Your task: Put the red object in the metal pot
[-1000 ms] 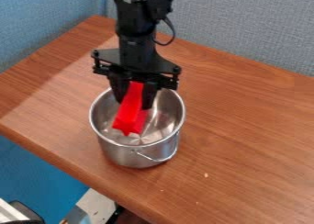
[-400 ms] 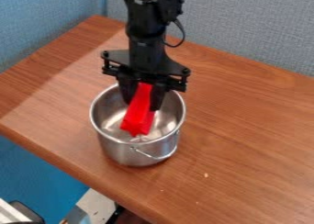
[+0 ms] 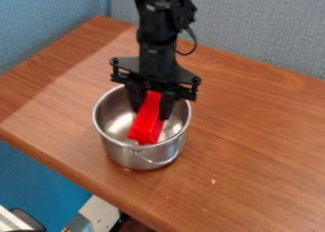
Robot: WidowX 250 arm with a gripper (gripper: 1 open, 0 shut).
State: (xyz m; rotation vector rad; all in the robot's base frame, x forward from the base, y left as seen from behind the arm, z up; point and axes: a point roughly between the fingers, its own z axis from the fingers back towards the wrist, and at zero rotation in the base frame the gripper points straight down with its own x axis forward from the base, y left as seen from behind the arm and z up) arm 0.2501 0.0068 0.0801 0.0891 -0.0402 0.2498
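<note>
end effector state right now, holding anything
End effector: closed on the red object, whose lower end is down inside the metal pot.

A brown wooden table (image 3: 51, 84) against a blue wall (image 3: 273, 27).

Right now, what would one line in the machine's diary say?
pincer: shut on red bar | red bar: tilted, lower end inside pot | pot: upright on wooden table | release: not yet done

jaws clamp red object (image 3: 151, 118) | lower end seemingly inside metal pot (image 3: 112, 148)
</note>
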